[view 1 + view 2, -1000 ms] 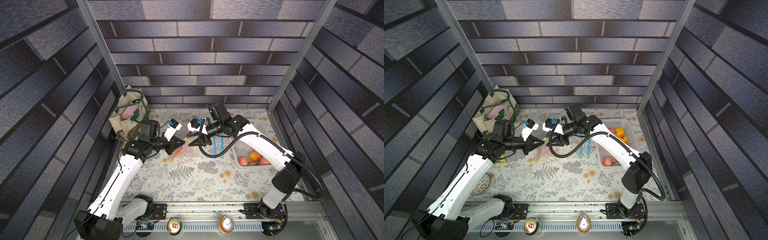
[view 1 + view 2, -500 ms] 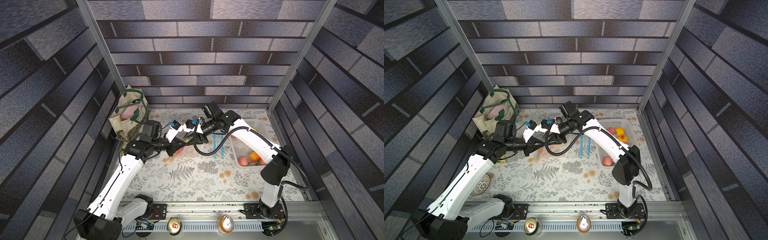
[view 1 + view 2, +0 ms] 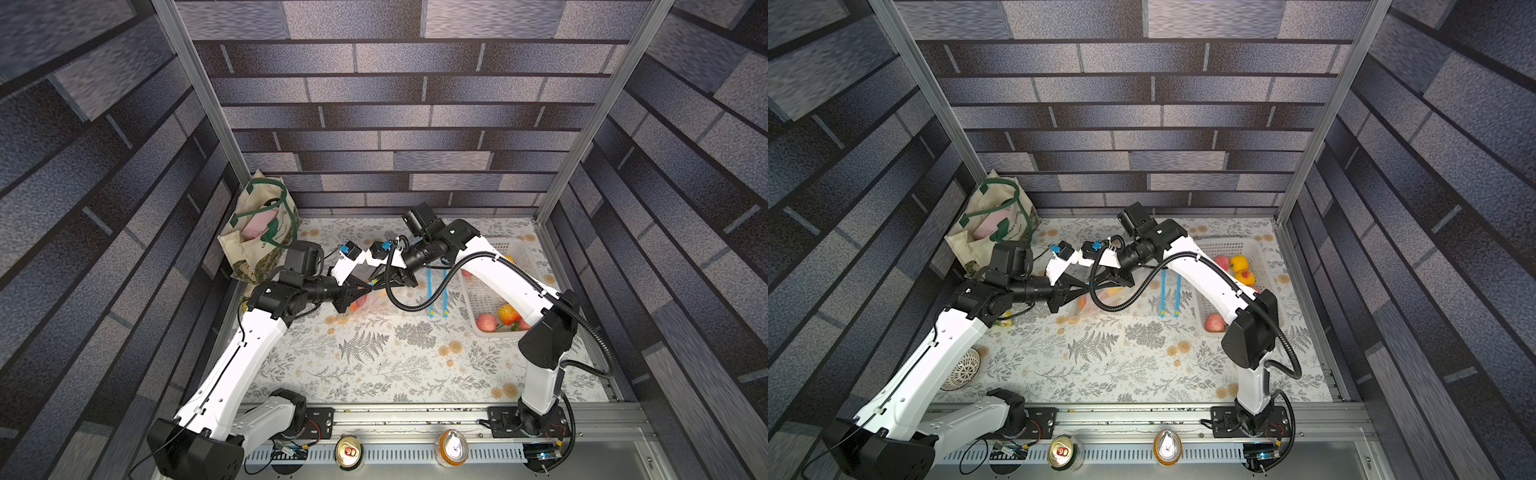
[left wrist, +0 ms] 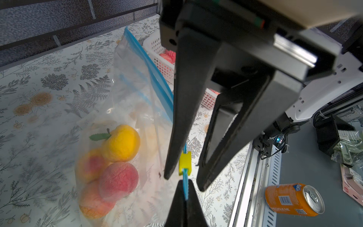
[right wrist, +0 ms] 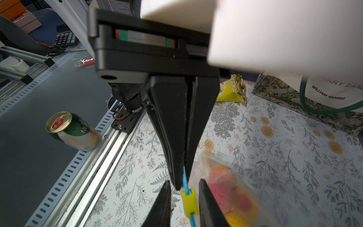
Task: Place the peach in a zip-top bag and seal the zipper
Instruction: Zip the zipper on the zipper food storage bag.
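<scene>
The pink-red peach (image 4: 118, 179) lies inside the clear plastic zip-top bag (image 4: 129, 78), piled with other fruit at the bag's bottom. The bag rests on the floral-patterned tabletop (image 4: 49, 78). Placement reads as complete; sealing is the step in hand.

The bag's blue zipper track (image 4: 155, 78) runs up to the small yellow plastic slider (image 4: 185, 163). My left hand (image 4: 185, 188) is clenched on the track end just beside the slider. My right hand (image 5: 184, 180) is released: its fingers (image 5: 163, 206) straddle the slider without gripping it.

Procedure, as I judge it:
1. Centre the slider between the right fingers, then close squarely on its flat sides.
2. Use the left hand as the anchor, so the track is taut.
3. Draw the slider along the line of the track, away from the left hand, without lifting or twisting.

Risk: an off-centre grip may slip off the slider or buckle the track.
</scene>
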You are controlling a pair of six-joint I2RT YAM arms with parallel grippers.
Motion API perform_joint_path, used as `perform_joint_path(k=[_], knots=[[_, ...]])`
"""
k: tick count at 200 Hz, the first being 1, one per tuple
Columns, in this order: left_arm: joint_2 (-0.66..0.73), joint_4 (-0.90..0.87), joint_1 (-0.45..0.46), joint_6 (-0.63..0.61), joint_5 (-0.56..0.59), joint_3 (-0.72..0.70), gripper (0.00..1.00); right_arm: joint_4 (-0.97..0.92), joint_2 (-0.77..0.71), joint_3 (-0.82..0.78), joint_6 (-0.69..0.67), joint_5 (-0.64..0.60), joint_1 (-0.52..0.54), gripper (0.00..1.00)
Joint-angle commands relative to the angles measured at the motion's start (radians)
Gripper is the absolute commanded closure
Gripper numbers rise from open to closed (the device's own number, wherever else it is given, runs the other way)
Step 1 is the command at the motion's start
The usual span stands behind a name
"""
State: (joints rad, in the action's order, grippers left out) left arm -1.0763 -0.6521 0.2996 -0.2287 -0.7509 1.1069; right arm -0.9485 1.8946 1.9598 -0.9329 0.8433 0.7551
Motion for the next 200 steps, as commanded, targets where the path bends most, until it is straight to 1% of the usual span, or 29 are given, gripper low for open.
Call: perform_joint_path(k=[1,37,69,125,161,182,200], knots=[[0.024,-0.002,0.001,-0.014,0.004,-0.007,1.0,-0.047,0.02,0.031,0.003,0.009,-0.005,0.71],[0.019,0.008,0.005,-0.005,0.011,-0.013,1.0,-0.057,0.035,0.055,0.015,0.035,-0.008,0.76],[0.031,0.007,0.005,-0.006,0.011,-0.017,1.0,-0.08,0.05,0.061,0.011,0.028,-0.012,0.82],[0.038,0.012,0.006,0.003,0.004,-0.021,1.0,-0.114,0.079,0.103,0.019,0.042,-0.037,0.83],[0.043,0.015,0.005,0.007,0.015,-0.025,1.0,-0.144,0.084,0.11,0.005,0.02,-0.043,0.87],[0.047,0.02,0.007,0.009,0.014,-0.03,1.0,-0.143,0.082,0.115,0.025,0.028,-0.046,0.87],[0.04,0.019,0.018,0.011,0.021,-0.029,1.0,-0.109,0.078,0.116,0.072,0.038,-0.044,0.91]])
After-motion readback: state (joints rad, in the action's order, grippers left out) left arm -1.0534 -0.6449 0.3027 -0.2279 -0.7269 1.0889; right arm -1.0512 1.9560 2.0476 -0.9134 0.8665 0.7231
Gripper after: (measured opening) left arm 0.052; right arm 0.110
